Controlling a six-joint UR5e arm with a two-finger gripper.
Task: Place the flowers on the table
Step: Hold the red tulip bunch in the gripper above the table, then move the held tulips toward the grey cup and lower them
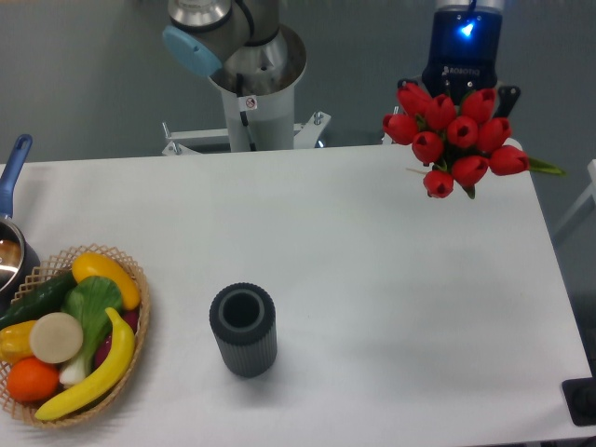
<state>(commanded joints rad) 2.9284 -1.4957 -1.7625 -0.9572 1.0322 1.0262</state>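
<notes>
Currently our tool (pixel 463 88) holds the flowers (pixel 453 140) just below itself, above the desk's (pixel 372 279) far right corner; released there, we judge they might tumble off the edge.

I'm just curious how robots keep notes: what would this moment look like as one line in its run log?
hand: holding tulip bunch | bunch: in air over table's far right corner, not set down | grey vase: empty, upright | fruit basket: left edge
</notes>
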